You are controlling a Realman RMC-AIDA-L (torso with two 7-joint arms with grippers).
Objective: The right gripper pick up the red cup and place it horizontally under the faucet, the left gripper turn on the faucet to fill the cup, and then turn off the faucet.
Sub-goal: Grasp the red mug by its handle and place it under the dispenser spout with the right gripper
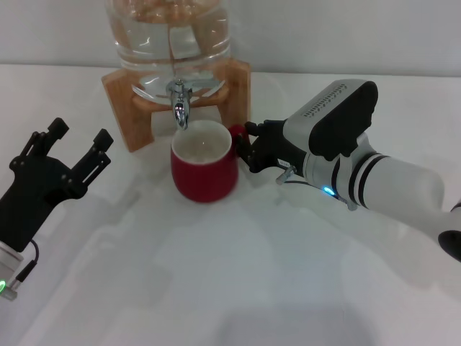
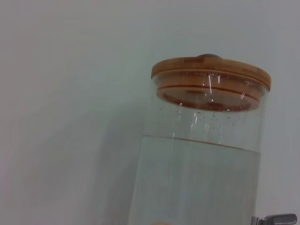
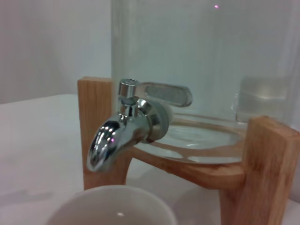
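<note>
Under the faucet [image 1: 179, 105], the upright red cup [image 1: 204, 170], no readable label.

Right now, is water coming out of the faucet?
No, the faucet spout shows no stream above the red cup.

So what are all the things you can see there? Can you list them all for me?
red cup: one, red with white inside, upright on the table right under the faucet.
faucet: one, shiny chrome, on the front of the jug, spout pointing down.
water jug: one, clear, partly full of water, sitting in the stand.
jug lid: one, wooden, on top of the jug.
wooden stand: one, light brown, at the back of the table.
table: one, white.
left gripper: one, black, fingers open, left of the cup.
right gripper: one, black, at the cup's handle side.
</note>
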